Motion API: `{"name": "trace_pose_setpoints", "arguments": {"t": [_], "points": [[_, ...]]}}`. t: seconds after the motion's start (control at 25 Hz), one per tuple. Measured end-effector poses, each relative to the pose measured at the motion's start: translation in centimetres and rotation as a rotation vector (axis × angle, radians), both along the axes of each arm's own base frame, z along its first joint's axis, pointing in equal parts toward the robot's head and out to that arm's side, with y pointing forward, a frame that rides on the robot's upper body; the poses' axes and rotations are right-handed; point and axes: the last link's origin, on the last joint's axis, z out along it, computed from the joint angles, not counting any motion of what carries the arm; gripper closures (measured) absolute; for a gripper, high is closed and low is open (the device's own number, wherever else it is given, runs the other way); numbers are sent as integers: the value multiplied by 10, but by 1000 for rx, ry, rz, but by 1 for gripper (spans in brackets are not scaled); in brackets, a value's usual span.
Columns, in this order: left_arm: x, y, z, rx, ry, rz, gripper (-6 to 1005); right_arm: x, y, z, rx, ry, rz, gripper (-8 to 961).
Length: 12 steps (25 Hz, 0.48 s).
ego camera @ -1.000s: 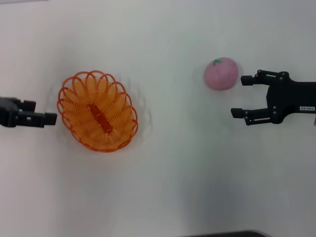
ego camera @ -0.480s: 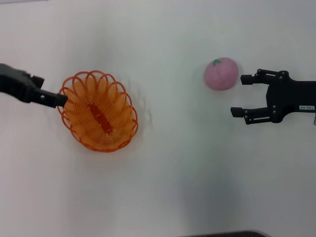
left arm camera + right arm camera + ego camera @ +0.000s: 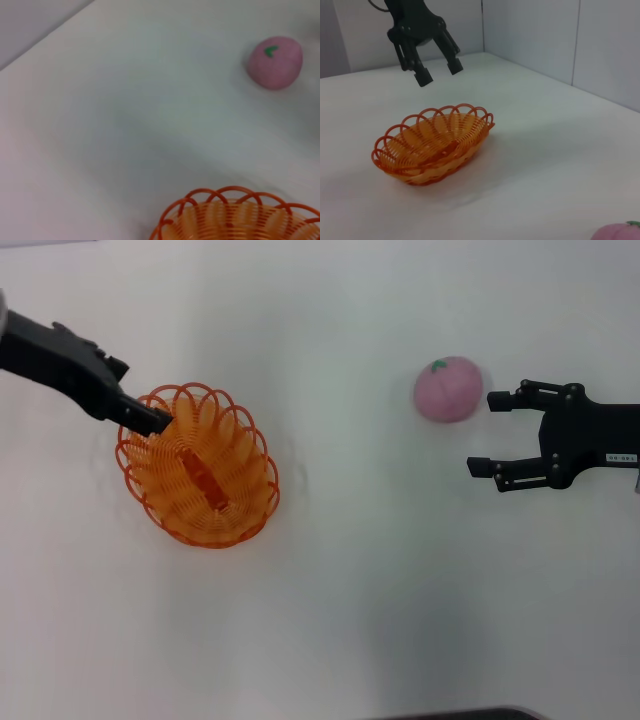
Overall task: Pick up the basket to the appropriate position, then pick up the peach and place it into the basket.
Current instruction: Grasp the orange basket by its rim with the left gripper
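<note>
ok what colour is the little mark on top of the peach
Green, on the pink peach; it shows best in the left wrist view.

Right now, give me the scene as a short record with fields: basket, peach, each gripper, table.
basket: oval orange plastic wire basket, upright on the table, empty
peach: round pink toy peach, on the table, outside the basket
left gripper: left gripper open, above the basket's rim, not touching it
right gripper: right gripper open, beside the peach
table: white table

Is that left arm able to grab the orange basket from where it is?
Probably yes. The left gripper hangs open above the basket rim, with nothing between them; the peach sits far off.
</note>
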Motion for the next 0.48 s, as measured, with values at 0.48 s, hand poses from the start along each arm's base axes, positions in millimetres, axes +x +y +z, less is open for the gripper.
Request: {"name": "trace_pose_setpoints", "arguments": {"t": [0.48], "points": [[16,17,-27,-20,151,-72,100,0,1,1,1,-2,2,13]]}}
